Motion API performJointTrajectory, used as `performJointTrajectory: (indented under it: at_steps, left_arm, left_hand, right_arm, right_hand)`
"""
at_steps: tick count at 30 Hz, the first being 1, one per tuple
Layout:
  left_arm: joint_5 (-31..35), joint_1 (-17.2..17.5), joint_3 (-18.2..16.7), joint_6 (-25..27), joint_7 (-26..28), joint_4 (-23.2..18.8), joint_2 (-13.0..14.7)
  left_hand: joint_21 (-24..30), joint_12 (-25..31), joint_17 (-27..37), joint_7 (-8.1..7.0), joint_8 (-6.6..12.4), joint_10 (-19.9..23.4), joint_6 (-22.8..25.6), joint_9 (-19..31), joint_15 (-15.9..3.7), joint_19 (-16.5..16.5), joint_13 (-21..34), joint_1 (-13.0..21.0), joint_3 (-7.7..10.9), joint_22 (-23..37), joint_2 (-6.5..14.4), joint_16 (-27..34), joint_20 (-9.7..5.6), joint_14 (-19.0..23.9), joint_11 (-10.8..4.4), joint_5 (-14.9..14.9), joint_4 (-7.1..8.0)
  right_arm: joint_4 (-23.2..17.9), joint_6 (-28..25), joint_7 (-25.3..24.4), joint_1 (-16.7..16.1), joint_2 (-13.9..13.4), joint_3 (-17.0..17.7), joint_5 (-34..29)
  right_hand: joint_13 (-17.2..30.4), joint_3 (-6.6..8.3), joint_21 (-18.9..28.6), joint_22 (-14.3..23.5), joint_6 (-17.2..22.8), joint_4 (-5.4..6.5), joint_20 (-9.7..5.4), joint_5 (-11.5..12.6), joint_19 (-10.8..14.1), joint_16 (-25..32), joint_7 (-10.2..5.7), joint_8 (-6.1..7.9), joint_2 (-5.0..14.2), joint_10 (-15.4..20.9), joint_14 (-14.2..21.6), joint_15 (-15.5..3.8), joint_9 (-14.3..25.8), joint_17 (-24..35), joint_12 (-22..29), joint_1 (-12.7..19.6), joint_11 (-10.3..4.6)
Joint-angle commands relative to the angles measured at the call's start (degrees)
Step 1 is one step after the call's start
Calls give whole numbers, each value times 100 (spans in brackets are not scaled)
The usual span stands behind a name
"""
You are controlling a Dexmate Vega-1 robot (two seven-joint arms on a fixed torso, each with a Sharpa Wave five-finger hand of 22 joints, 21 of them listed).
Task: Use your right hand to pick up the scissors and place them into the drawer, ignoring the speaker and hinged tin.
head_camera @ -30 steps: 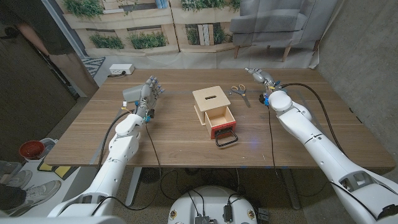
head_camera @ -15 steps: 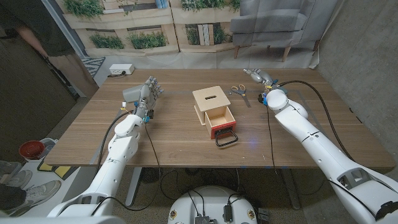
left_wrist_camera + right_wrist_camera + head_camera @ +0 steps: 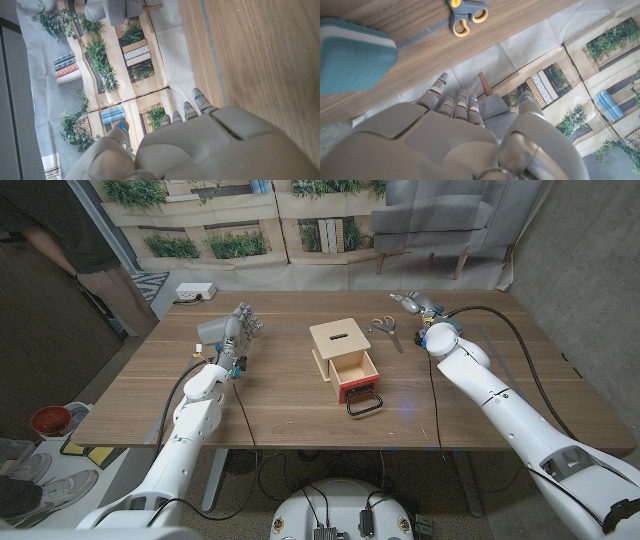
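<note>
My left hand (image 3: pixel 236 330) hovers above the table well to the left of the wooden drawer box (image 3: pixel 343 358), fingers loosely apart and holding nothing. The box sits mid-table with its red-fronted drawer (image 3: pixel 357 383) pulled open toward me, black handle out front.

Just right of the box, toward its far corner, lie the scissors (image 3: pixel 385 329), flat on the wood with yellow-lined grey handles. In my right wrist view the scissors (image 3: pixel 466 14) show their two loops plainly, and a teal ribbed case (image 3: pixel 354 54) sits near them; I take that for something to leave alone.

I judge the scissors light, rigid and thin. Lying flat, they give little edge to get under, and the smooth blades could slide on the wood. The loops look like the best hold: pinch across them or near the pivot just beyond, so the blades hang steady and don't swing open.

My right hand (image 3: pixel 420 304) hovers beyond and to the right of the scissors, near the far edge of the table, not touching them. Its fingers (image 3: pixel 454 102) are extended and a little apart, with nothing between them.

Against a second ago, my right hand has shifted slightly closer to the box, and the forearm has turned with it. The scissors, box and left hand are as before.
</note>
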Motion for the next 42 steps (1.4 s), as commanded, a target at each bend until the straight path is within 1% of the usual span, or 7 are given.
performJointTrajectory:
  at_steps: [1,17,24,26,32,36,42]
  left_arm:
    - [-8,67,-16,47,27,-79,1]
    - [-14,58,-45,27,38,-36,0]
    - [-24,17,-51,5,21,32,-2]
    - [-29,6,-53,0,13,54,-2]
    - [-42,-15,-62,-2,0,102,3]
    - [-51,-23,-66,8,-15,119,15]
    - [-52,-43,-66,17,-19,146,24]
  left_hand:
    - [-28,27,23,4,24,-488,-231,32,51,-715,23,23,-27,20,264,34,47,-587,39,25,0]
    - [-44,26,23,10,21,-490,-227,32,55,-712,24,22,-35,21,261,33,51,-589,45,25,0]
    - [-52,27,23,20,22,-486,-220,32,60,-708,24,22,-40,21,262,33,52,-588,40,26,0]
    - [-55,26,23,20,21,-488,-220,32,60,-707,24,22,-40,22,262,33,53,-587,44,26,0]
    - [-61,26,23,19,21,-486,-218,32,62,-704,24,23,-43,22,264,34,56,-586,41,27,0]
    - [-66,25,23,18,18,-490,-223,32,61,-704,24,23,-45,22,264,33,56,-588,42,27,0]
    - [-74,24,23,14,16,-491,-225,32,61,-701,24,23,-48,22,266,32,55,-590,45,28,1]
  right_arm:
    - [-28,-386,85,107,-19,-198,-282]
    - [69,-964,163,377,48,-576,-766]
    - [159,-1295,202,552,114,-810,-1066]
    - [199,-1359,216,597,139,-865,-1134]
    - [318,-1561,308,738,197,-1045,-1338]
    - [398,-1621,338,782,252,-1084,-1391]
    - [453,-1710,412,834,272,-1153,-1481]
  right_hand:
    - [0,-36,-2,28,70,9,37,-21,20,22,5,22,-42,69,65,11,26,23,12,5,-18]
    - [0,-42,4,28,207,-21,25,-10,99,28,-34,43,-29,157,169,-38,28,17,18,58,-67]
    - [-1,-37,18,24,283,-74,7,8,200,48,-69,43,-40,231,306,-62,28,10,22,149,-148]
    - [-2,-34,29,23,321,-101,12,19,262,68,-78,44,-51,260,400,-70,29,9,21,197,-148]
    - [-3,-31,32,21,396,-133,0,33,317,70,-99,56,-67,323,465,-101,29,7,28,262,-167]
    - [-3,-21,35,19,436,-161,-11,50,364,65,-114,59,-76,357,496,-129,29,6,29,324,-205]
    - [-3,-15,28,18,456,-181,-11,64,379,58,-130,55,-84,366,516,-133,29,5,22,377,-210]
